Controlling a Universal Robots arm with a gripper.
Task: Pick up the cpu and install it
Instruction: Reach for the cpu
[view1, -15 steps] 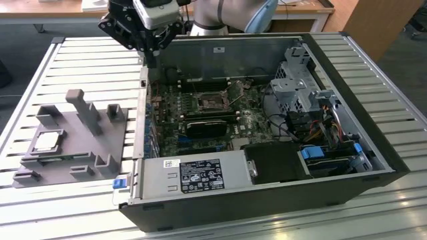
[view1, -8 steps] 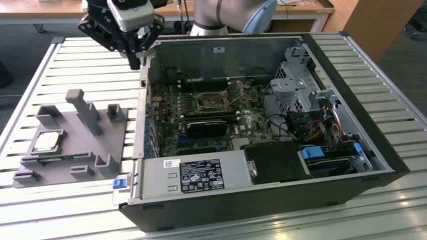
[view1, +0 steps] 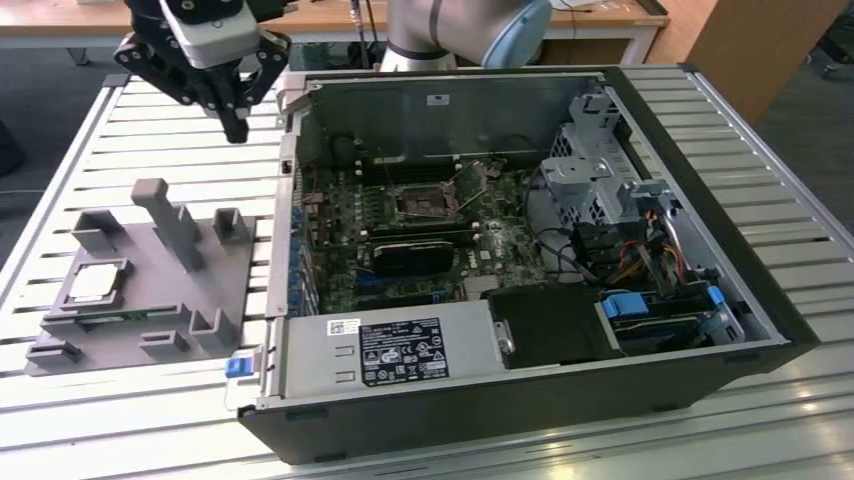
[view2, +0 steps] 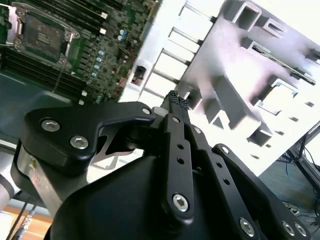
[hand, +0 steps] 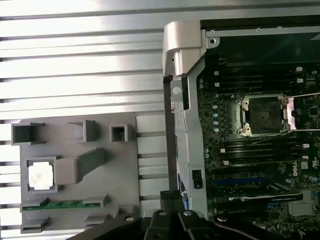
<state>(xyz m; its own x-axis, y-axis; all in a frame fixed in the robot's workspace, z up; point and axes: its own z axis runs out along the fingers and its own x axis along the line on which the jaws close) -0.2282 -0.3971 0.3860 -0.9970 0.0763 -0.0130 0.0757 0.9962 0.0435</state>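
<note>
Clearly nothing is installed yet: the computer case (view1: 441, 110) shows its socket (view1: 430, 203) bare. The grey tray (view1: 220, 290), at the exterior view's left, holds the cpu (view1: 96, 283). My gripper (view1: 236, 130) hangs closed and empty, far of the tray.

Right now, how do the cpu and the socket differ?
Place: the cpu lies in a recess of the grey tray outside the computer case; the socket sits on the motherboard inside it. Look: the cpu's top is pale and silvery; the socket has a dark centre in a metal frame. Size: the socket's frame looks larger than the cpu. Both are square and lie flat.
</note>
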